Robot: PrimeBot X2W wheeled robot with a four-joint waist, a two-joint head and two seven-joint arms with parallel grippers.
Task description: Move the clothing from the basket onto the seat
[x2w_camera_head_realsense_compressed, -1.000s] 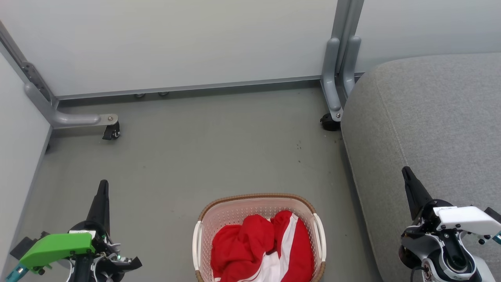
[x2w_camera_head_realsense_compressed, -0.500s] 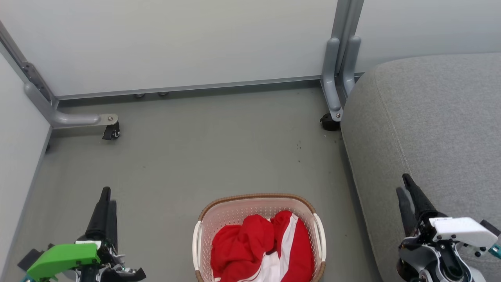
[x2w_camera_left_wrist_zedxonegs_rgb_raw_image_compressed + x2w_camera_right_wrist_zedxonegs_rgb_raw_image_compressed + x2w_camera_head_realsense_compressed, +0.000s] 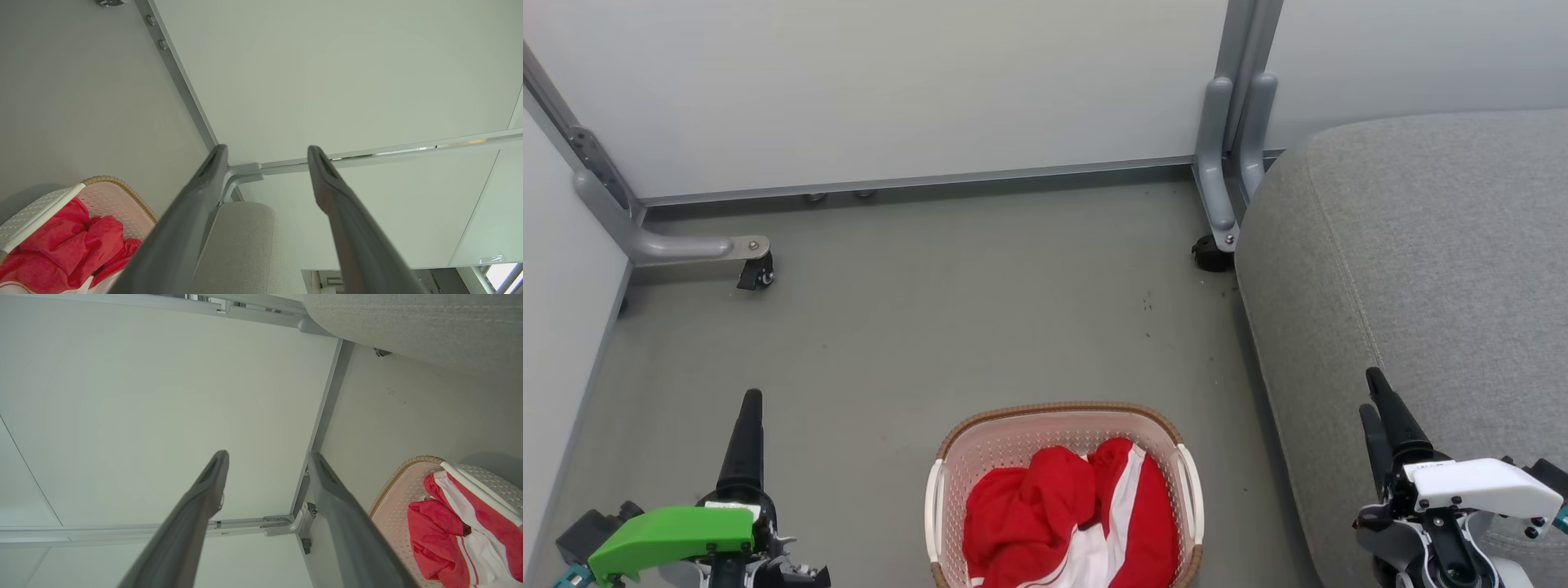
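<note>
Head view: basket [image 3: 1058, 406] of red clothing [image 3: 1029, 506] on the floor [image 3: 931, 327] between left gripper [image 3: 750, 404] and right gripper [image 3: 1370, 392], grey seat [image 3: 1421, 245] beside the right one. Left wrist view: fingers [image 3: 192, 212] spread, empty, basket lower left. Right wrist view: likewise, basket lower right.

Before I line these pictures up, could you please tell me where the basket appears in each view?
Head view: the basket is at bottom centre, cut off by the lower edge.
Left wrist view: the basket is in the lower left corner.
Right wrist view: the basket is in the lower right corner.
Shared landmark: the seat, on the right in the head view, bottom centre in the left wrist view, top right in the right wrist view.
</note>
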